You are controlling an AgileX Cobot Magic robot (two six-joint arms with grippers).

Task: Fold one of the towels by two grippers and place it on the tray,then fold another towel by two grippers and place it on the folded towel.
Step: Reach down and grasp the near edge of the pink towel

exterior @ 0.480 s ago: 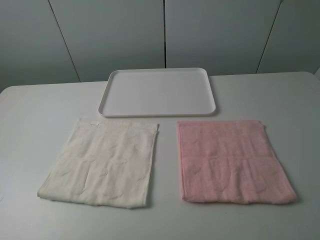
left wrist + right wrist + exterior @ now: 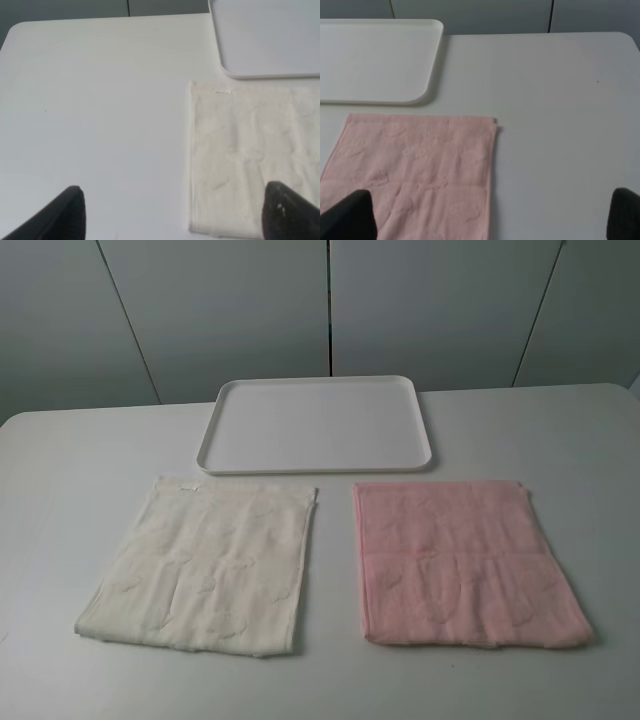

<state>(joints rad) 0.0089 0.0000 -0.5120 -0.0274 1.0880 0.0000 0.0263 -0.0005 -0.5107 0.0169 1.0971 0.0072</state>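
Pink towel (image 2: 465,562): pale pink terry, embossed motif, woven band across mid. Cream towel (image 2: 205,565): off-wht, faint embossed motif. Tray (image 2: 315,425): plain wht. Table (image 2: 70,470): plain wht, slightly greyer than tray. Wall panels (image 2: 220,310): lt grey, dark seams.

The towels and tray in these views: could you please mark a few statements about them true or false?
1. The tray is empty. True.
2. In the high view the pink towel lies right of the cream towel. True.
3. The cream towel overlaps the pink towel. False: a strip of bare table separates them.
4. The left hand grips the cream towel. False: it is open and holds nothing.
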